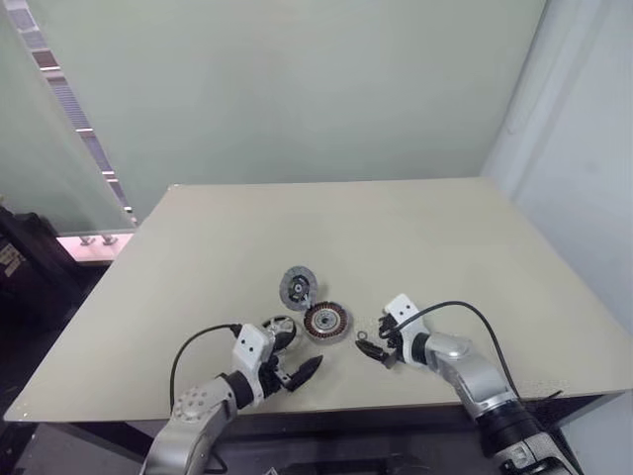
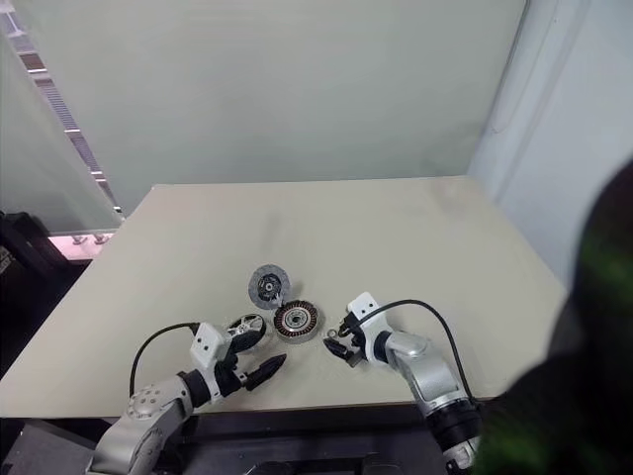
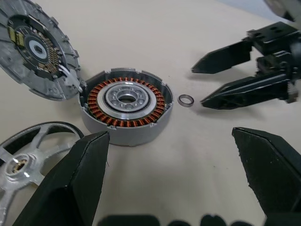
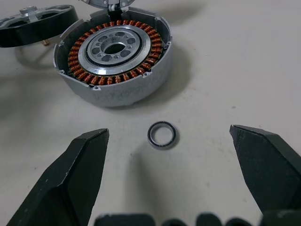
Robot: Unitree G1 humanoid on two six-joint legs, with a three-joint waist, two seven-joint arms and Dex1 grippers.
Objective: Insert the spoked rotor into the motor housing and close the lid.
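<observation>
While both grippers sit at the near table edge, neither holds anything. Left gripper (image 1: 305, 372) has its fingers spread wide and empty, at about 7 o'clock from the motor housing (image 1: 326, 322), tips aimed toward it. Right gripper (image 1: 369, 348) is also spread wide and empty, at about 4 o'clock from the housing, with the small loose ring (image 4: 162, 135) lying on the table between its two fingers; looks lined up to pick that ring, though that's a guess.

Spoked rotor (image 1: 280, 332) lies flat on the table (image 1: 198, 277) just beside the housing at its 9 o'clock, right in front of the left gripper, so probably that arm's pick. It is not yet in the housing.

Housing sits upright with its mouth up, copper windings and centre bearing exposed, nothing inside. Loose ring sits near the housing wall at roughly 4 o'clock, not touching it.

Lid (image 1: 298, 287) is farthest, at 11 o'clock from the housing, swung open and tilted, its edge meeting the housing rim where thin wires run between them, so it seems tethered and can't go far.

Obstacles: the two grippers point at each other across the housing, so crowding is likely. Open lid leaves the mouth free. Rest of table bare; wall behind.
</observation>
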